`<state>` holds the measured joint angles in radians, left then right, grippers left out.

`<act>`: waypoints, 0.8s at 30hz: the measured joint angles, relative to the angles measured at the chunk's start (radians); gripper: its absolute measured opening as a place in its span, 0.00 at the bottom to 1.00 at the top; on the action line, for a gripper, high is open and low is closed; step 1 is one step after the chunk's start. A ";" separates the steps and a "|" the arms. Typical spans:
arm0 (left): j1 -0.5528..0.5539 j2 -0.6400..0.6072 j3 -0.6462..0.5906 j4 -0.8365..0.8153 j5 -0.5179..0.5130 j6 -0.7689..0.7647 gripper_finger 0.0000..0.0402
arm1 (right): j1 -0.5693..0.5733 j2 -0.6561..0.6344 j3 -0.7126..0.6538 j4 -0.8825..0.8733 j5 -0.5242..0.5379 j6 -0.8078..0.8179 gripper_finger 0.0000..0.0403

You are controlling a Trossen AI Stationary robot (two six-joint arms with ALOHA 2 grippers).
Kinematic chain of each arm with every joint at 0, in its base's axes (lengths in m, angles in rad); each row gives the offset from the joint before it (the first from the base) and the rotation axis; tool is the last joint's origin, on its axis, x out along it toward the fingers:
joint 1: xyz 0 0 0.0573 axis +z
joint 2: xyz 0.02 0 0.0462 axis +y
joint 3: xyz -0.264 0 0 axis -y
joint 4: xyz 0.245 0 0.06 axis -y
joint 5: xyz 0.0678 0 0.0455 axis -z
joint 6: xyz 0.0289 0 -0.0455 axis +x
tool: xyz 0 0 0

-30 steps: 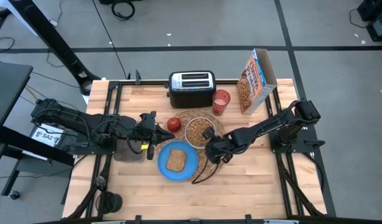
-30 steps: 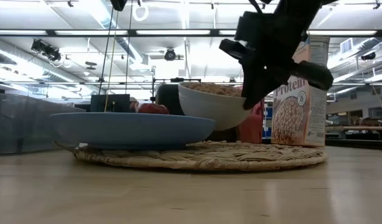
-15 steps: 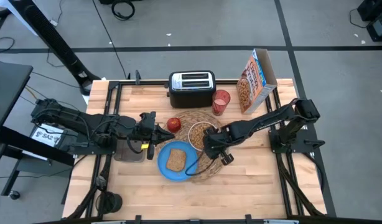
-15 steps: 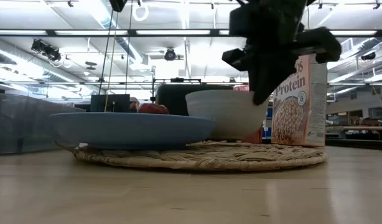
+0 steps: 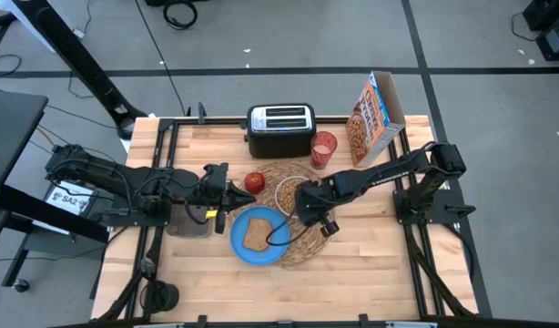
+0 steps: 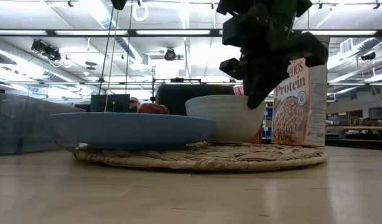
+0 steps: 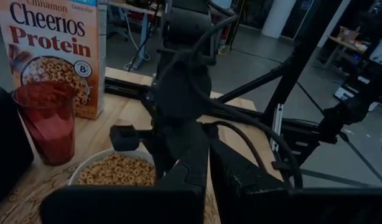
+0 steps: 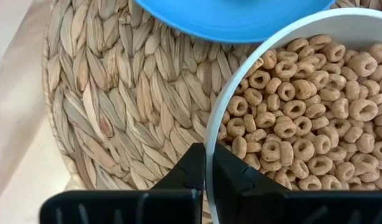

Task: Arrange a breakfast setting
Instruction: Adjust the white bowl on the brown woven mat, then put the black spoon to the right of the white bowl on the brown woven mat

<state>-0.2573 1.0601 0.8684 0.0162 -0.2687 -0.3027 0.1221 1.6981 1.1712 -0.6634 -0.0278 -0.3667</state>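
The white bowl point(image 5: 289, 194) of cereal rings stands by its base on the round straw placemat point(image 5: 309, 244); it also shows in the low view point(image 6: 223, 118). My right gripper point(image 8: 209, 171) is shut on the bowl's rim. The blue plate point(image 5: 258, 235) holds the toast point(image 5: 256, 234) and overlaps the mat's near left part. The red apple point(image 5: 254, 182) lies at the mat's far left. The red cup point(image 5: 323, 149) and the Cheerios box point(image 5: 374, 115) stand behind. My left gripper point(image 5: 228, 193) is shut and empty, left of the apple. I see no spoon. My right gripper pinches the bowl's rim point(image 8: 208, 152) on its near right side, one finger inside over the cereal and one outside the wall. The fingers come slanting down from the table's right. The bowl stands upright with its base point(image 6: 223, 139) on the placemat.
The black-and-silver toaster point(image 5: 279, 128) stands at the far middle. A grey tray point(image 5: 188, 223) lies under my left arm. The right arm's black cable point(image 5: 281, 239) loops over the plate and mat. Bare wood lies along the near edge.
My right gripper has turned in about the same place with the bowl. The bowl was lifted and tilted above the mat a second ago; now it stands level on the mat. The gripper stays shut on the rim.
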 joint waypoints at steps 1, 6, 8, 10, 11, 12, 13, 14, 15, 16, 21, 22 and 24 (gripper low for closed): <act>0.000 0.000 0.000 -0.001 0.000 0.000 0.06 | 0.002 0.000 -0.001 0.001 0.008 0.000 0.05; 0.000 0.000 0.000 -0.001 0.000 0.001 0.06 | 0.003 0.000 -0.001 0.042 0.029 -0.001 0.11; 0.000 0.000 0.000 -0.001 0.000 0.000 0.06 | 0.002 0.000 -0.001 0.056 0.028 -0.001 0.15; 0.000 0.000 0.000 0.001 0.000 0.000 0.06 | 0.004 0.000 -0.001 0.060 0.028 0.001 0.20; 0.000 0.000 0.000 0.003 0.000 0.000 0.06 | 0.006 0.000 -0.001 0.061 0.028 0.005 0.23; 0.000 0.000 0.000 0.008 0.000 0.000 0.06 | 0.008 0.000 -0.001 0.061 0.030 0.007 0.26; 0.000 0.000 0.000 0.015 0.000 0.000 0.06 | 0.011 -0.002 0.000 0.056 0.032 0.011 0.28; 0.000 0.000 0.000 0.020 0.000 0.000 0.06 | 0.013 -0.003 0.004 0.053 0.036 0.018 0.30; 0.000 0.000 0.000 0.024 -0.001 0.002 0.06 | 0.015 -0.006 0.012 0.052 0.036 0.024 0.33; 0.004 0.000 0.000 0.025 -0.006 0.008 0.06 | 0.017 -0.013 0.021 0.048 0.036 0.027 0.35; 0.037 0.000 0.000 0.050 -0.059 0.051 0.06 | 0.032 -0.088 0.083 0.007 0.035 0.050 0.39; 0.046 0.000 0.000 0.065 -0.051 0.062 0.06 | 0.033 -0.116 0.099 0.006 0.035 0.073 0.39; 0.065 0.000 0.000 0.092 -0.004 0.111 0.06 | 0.035 -0.186 0.114 0.035 0.035 0.135 0.38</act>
<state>-0.1926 1.0600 0.8684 0.1086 -0.2724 -0.1914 0.1572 1.5117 1.2848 -0.6286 0.0074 -0.2312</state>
